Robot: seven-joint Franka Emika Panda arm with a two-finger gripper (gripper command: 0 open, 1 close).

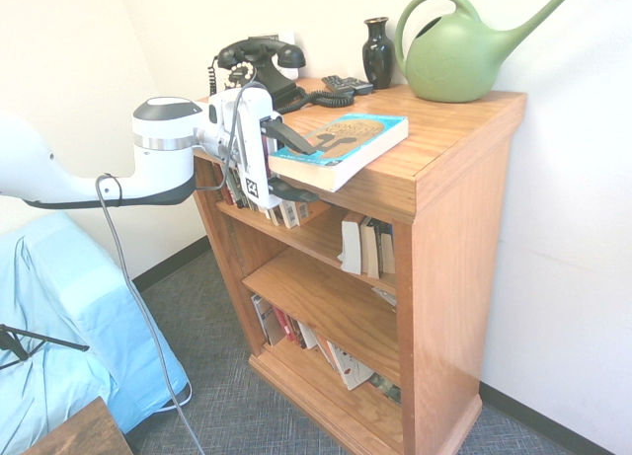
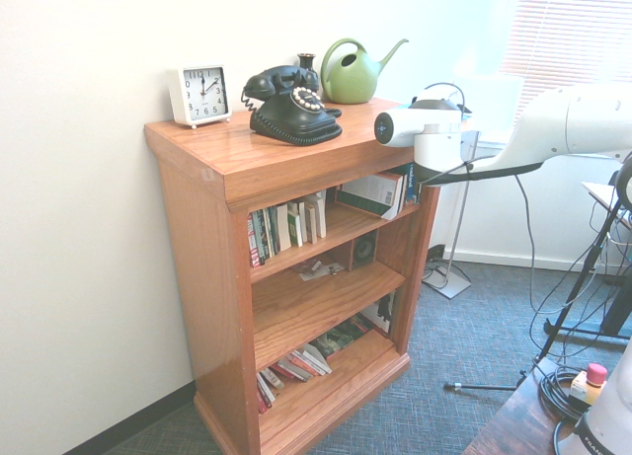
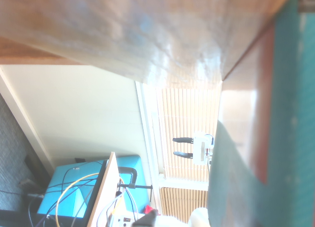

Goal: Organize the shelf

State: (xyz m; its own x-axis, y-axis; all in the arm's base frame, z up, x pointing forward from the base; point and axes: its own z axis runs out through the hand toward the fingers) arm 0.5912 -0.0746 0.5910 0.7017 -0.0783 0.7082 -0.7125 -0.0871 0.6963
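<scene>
The shelf (image 1: pixel 454 129) is an orange-brown wooden bookcase (image 2: pixel 247 164) with an overhanging top and three tiers of books. My gripper (image 1: pixel 291 164) is shut on a thick book with a teal cover (image 1: pixel 341 144), one finger above it and one below. I hold the book flat. In the first exterior view the book (image 2: pixel 375 191) lies on the top near its right end, sticking out past the front edge. The wrist view shows blurred wood and the teal cover (image 3: pixel 295 113) along one edge.
On top stand a black telephone (image 1: pixel 259 65), a dark vase (image 1: pixel 377 52), a green watering can (image 1: pixel 459 50), a remote (image 1: pixel 346 83) and a white clock (image 2: pixel 199 93). Upright books (image 2: pixel 286 228) fill the upper tier's left. A blue-covered piece of furniture (image 1: pixel 59 307) stands under the arm.
</scene>
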